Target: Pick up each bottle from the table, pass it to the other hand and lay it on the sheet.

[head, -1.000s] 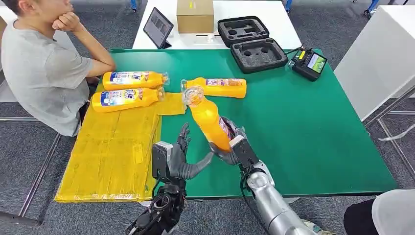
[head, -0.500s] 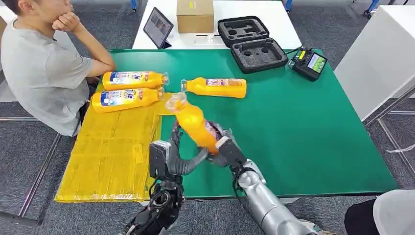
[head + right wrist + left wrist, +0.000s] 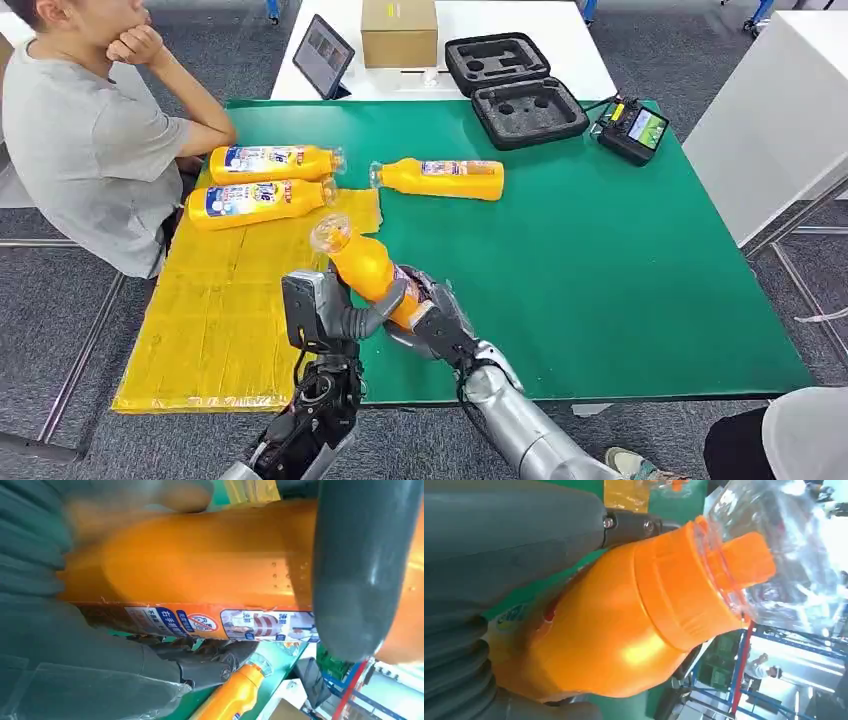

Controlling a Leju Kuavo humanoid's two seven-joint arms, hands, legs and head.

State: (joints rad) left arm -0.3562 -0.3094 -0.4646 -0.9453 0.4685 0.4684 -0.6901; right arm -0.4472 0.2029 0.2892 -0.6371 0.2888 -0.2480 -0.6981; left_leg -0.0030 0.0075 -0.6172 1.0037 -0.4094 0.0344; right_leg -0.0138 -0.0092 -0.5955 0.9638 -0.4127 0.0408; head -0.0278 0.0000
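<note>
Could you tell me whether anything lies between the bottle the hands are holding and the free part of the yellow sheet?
Nothing visible does. The held bottle sits at the yellow sheet's edge, and the two laid bottles lie at its far end.

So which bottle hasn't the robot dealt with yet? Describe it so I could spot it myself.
Start from the green table and the yellow sheet over its left side. Two orange bottles lie on the sheet near the seated person, and a third sits between the robot hands. The untouched bottle lies alone on bare green, just right of the sheet, in front of the open black case.
</note>
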